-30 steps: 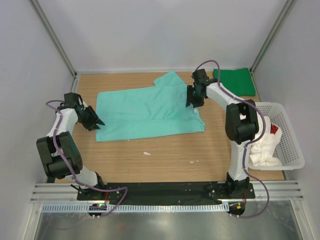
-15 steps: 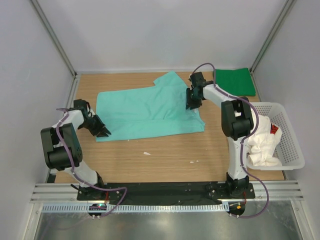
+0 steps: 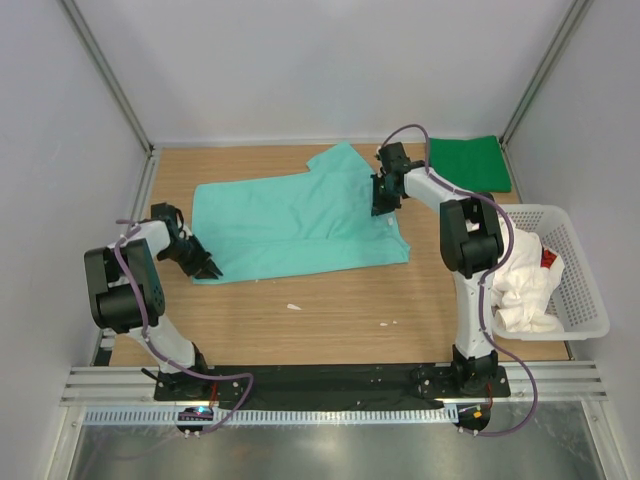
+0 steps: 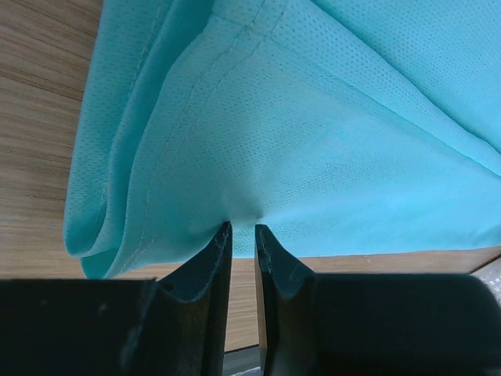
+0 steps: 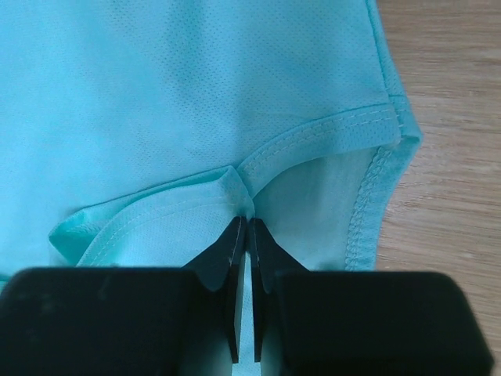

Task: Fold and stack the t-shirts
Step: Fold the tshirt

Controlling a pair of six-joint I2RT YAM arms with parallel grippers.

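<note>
While flat, mint-teal t-shirt edges between both jaws.

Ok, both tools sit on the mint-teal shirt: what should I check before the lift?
1. Right tool pinching the mint-teal t-shirt: ok, a fold tents up between its closed jaws.
2. Left tool holding the hem: cannot tell; jaws narrow, cloth puckers at the tips.
3. Dark green t-shirt out of the way: ok, apart in the far right corner.
4. Basket clear of the shirt: ok, off to the right.
</note>
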